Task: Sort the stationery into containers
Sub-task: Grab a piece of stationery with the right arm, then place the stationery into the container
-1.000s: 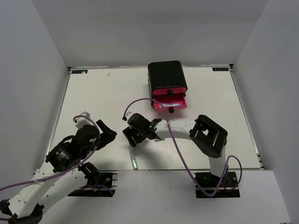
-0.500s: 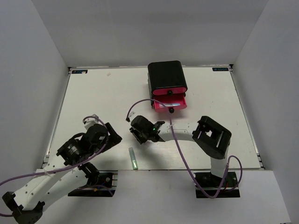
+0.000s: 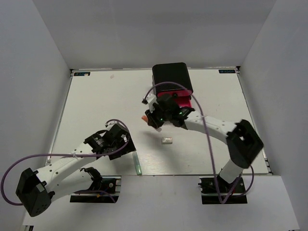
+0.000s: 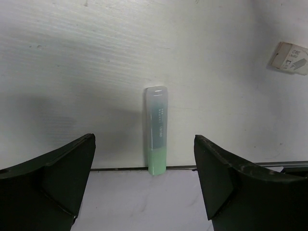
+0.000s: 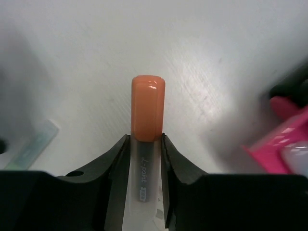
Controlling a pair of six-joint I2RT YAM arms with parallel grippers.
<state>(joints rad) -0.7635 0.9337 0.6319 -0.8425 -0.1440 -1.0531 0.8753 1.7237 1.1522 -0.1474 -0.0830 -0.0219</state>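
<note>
From above, the right gripper [image 3: 153,119] is hanging just left of the pink drawer [image 3: 186,101], with an orange stick [image 3: 144,117] poking out of it. The eraser [image 3: 167,140] is lying nearby on the table [image 3: 96,96].

In the left wrist view, the left gripper [image 4: 143,144] is standing wide open and empty. A green stick [image 4: 156,137] is lying at the table edge between its fingers.

In the right wrist view, the jaws are clamping the orange stick.
</note>
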